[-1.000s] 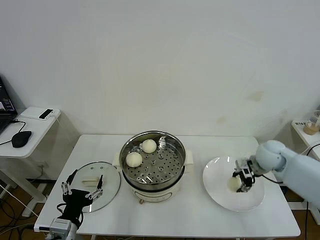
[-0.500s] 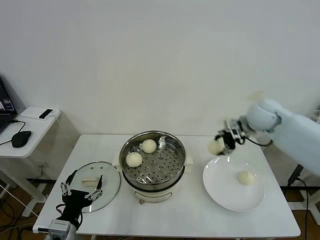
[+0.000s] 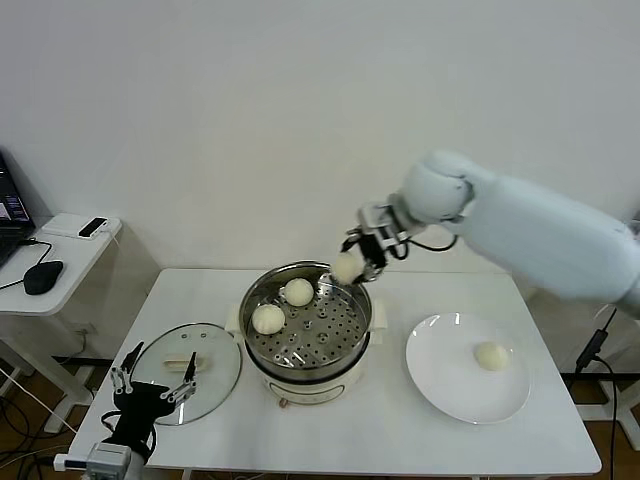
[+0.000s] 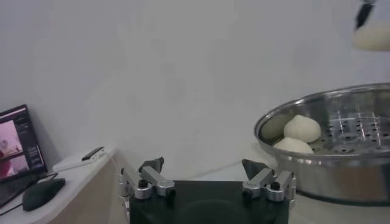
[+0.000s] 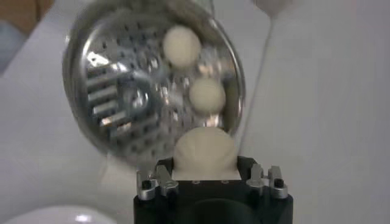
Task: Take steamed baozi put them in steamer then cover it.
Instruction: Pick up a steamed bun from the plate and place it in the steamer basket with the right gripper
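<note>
**Hidden and cropped parts of the scene**

The round cream-white bun [image 5: 204, 152] gripped by the right gripper [image 3: 352, 262] is half covered by the gripper's black body in the right wrist view. The shiny perforated steel steamer pot [image 4: 332, 143] is cropped at the frame edge in the left wrist view. The dark laptop [image 3: 10, 210] on the side desk's left edge is cut off.

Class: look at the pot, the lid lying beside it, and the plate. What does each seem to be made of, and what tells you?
Pot: polished metal, likely stainless steel; it mirrors light and its tray is perforated.
Lid: clear glass, apparently with a metal rim; the table shows through it.
Plate: glossy white, probably ceramic, possibly plastic; bright highlights along its rim.
</note>
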